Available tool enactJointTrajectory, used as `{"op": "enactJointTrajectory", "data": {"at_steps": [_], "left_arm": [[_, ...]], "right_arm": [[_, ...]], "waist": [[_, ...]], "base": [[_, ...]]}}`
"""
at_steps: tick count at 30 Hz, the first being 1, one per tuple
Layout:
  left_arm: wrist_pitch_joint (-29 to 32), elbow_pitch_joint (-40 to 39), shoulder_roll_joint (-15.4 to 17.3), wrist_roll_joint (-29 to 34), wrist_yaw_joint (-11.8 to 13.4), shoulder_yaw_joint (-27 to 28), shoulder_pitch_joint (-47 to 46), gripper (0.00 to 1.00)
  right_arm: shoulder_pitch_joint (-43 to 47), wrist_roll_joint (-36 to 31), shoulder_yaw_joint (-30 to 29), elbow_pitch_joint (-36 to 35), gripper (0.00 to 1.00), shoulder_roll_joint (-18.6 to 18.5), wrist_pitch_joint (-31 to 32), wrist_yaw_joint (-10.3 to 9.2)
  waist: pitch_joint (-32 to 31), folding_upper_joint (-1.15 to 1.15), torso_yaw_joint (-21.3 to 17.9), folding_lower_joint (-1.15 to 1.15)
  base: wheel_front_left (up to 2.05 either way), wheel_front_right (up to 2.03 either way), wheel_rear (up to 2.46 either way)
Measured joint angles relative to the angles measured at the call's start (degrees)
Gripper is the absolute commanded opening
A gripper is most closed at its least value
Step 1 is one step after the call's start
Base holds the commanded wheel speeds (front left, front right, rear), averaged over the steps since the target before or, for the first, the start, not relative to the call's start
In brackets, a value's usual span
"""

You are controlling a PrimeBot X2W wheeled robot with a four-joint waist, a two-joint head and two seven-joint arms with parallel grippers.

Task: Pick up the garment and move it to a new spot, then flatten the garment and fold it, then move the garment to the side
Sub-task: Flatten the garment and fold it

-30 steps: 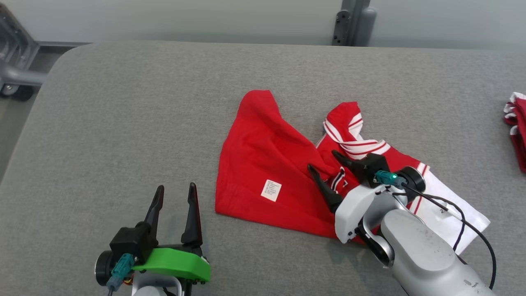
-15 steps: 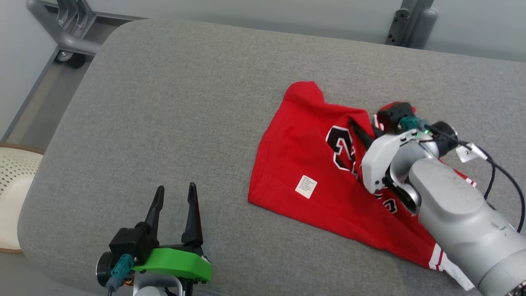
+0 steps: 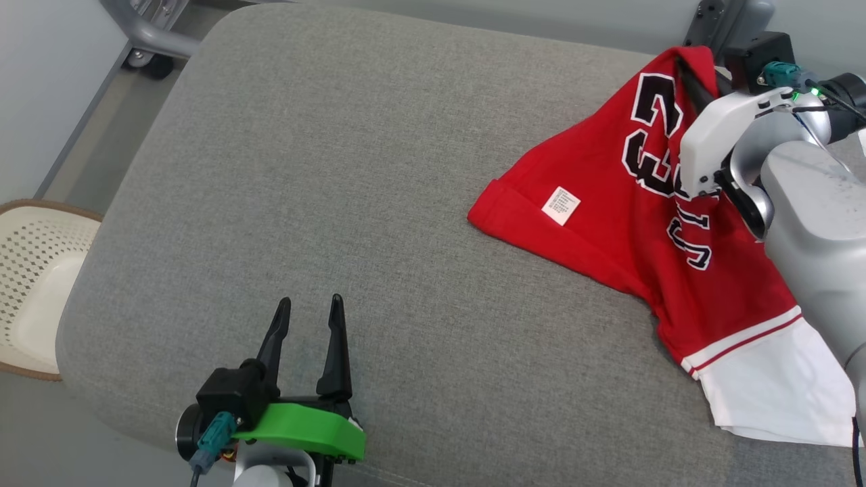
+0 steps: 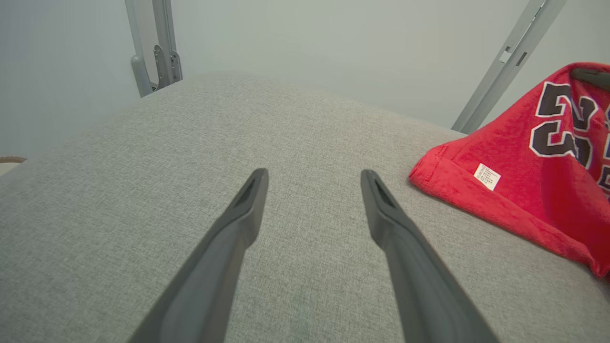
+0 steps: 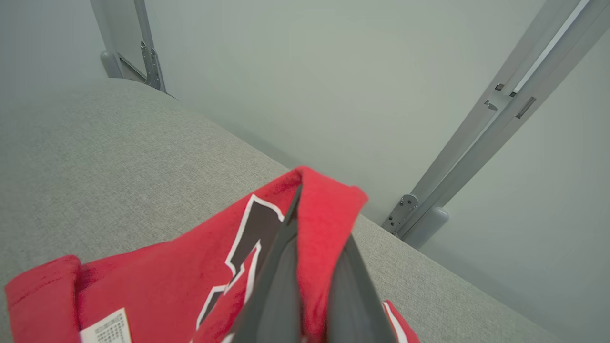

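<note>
On the far right of the table (image 3: pixel 338 169): you have the garment (image 3: pixel 609 223), a red jersey. One peak of it is lifted off the grey cloth top and the rest slopes down onto the table toward the near right.
Right gripper (image 3: pixel 687 71): clenched on the garment. In your right wrist view, red fabric is pinched between the two dark fingers and folds over their tips.
Left gripper (image 3: pixel 310 301): released, with its fingers spread and nothing between them. It sits by the near edge of the table, well apart from the garment; it is held above the cloth top, not touching it.
Garment's lie: the raised peak is at the far right, at the right gripper. The left hem rests on the table, slightly rolled over. The white panel (image 3: pixel 778 385), edged with a red-and-white stripe, lies flat at the near right.
Markings: black figures outlined in white (image 3: pixel 649 135) run down the sloping front. A small white label (image 3: pixel 561 205) sits near the left hem.
Table top: grey woven fabric with rounded corners.
Surroundings: a cream perforated basket (image 3: pixel 34 270) stands on the floor off the table's left side. A grey metal post (image 3: pixel 724 20) rises behind the far edge, near the right gripper. A wheeled grey frame (image 3: pixel 149 40) stands by the far left corner.
</note>
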Motion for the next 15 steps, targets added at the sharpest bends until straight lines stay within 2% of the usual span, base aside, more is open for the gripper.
{"op": "enactJointTrajectory", "data": {"at_steps": [2, 3, 4, 5, 6, 11, 15], "left_arm": [[0.00, -0.03, 0.00, -0.33, 0.11, -0.47, -0.28, 1.00], [0.00, -0.03, 0.00, -0.68, 0.18, -0.64, -0.48, 1.00], [0.00, -0.02, 0.00, -0.86, 0.23, -0.86, -0.63, 1.00], [0.00, -0.02, 0.00, -0.91, 0.44, -1.04, -0.70, 1.00], [0.00, 0.00, 0.00, -0.98, 0.48, -1.18, -0.79, 1.00], [0.00, -0.02, 0.00, -0.99, 1.01, -0.78, -0.86, 1.00], [0.00, -0.03, -0.01, -0.88, 1.10, -0.33, -0.85, 1.00]], "right_arm": [[-0.72, -0.59, 0.53, 2.01, 0.00, -0.59, -0.10, 0.00], [-1.08, -0.66, 0.30, 3.22, 0.04, -1.00, -0.49, 0.00], [-1.46, -0.78, 0.03, 4.68, 0.31, -1.45, -0.90, 0.00], [-1.72, -1.15, -0.01, 5.87, 0.92, -1.79, -1.25, 0.00], [-1.82, -1.49, -0.18, 6.73, 1.00, -1.98, -1.89, 0.00], [-3.00, -3.30, -1.87, 8.93, 1.00, -2.15, -4.99, 0.00], [-3.08, -3.61, -2.60, 5.98, 1.00, -0.63, -5.73, -0.01]], "waist": [[0.41, 0.00, 0.52, 0.00], [0.64, 0.00, 0.76, 0.00], [0.90, 0.00, 1.01, 0.00], [1.13, 0.00, 1.23, 0.00], [1.34, 0.00, 1.40, 0.00], [1.88, 0.00, 1.29, 0.00], [1.57, 0.00, 0.00, 0.00]], "base": [[0.00, 0.00, 0.00], [0.00, 0.00, 0.00], [0.00, 0.00, 0.00], [0.00, 0.00, 0.00], [0.00, 0.00, 0.00], [0.00, 0.00, 0.00], [0.00, 0.00, 0.00]]}}
